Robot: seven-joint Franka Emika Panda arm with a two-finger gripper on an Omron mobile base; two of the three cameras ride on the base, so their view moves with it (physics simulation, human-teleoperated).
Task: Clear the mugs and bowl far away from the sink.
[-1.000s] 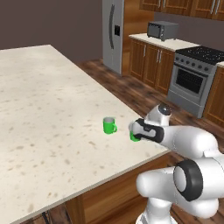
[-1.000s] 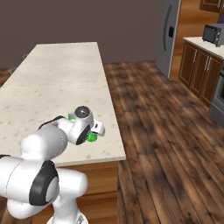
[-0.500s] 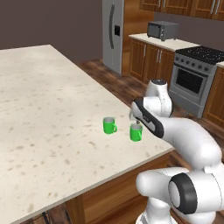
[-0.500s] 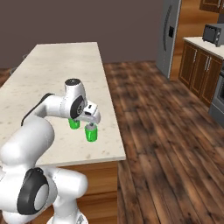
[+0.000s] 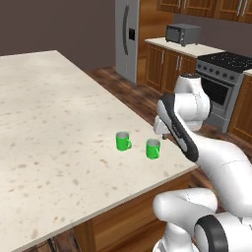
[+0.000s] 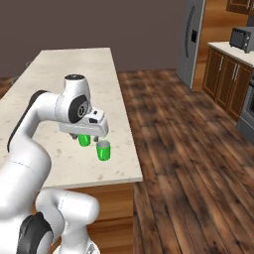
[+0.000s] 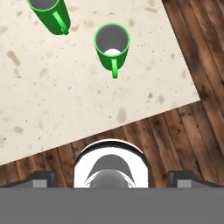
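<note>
Standing upright on the pale speckled tabletop, openings up, long axes vertical: two green mugs, just beside each other and apart, near the tabletop's corner edge at centre of the left base view. Handle of the nearer-the-edge mug pointing toward the lower edge of the hand view, toward the wood floor; handle of the other mug turned toward the right in the left base view. Second mug cut off by the top edge of the hand view, rim partly out of frame. In the right base view, that mug partly hidden behind the gripper, only its lower green body showing; the first mug in full sight just right of it. Raised above both mugs, touching neither: gripper, fingers spread wide apart, holding nothing. Finger tips plainly visible at the hand view's lower corners, dark and wide apart.
</note>
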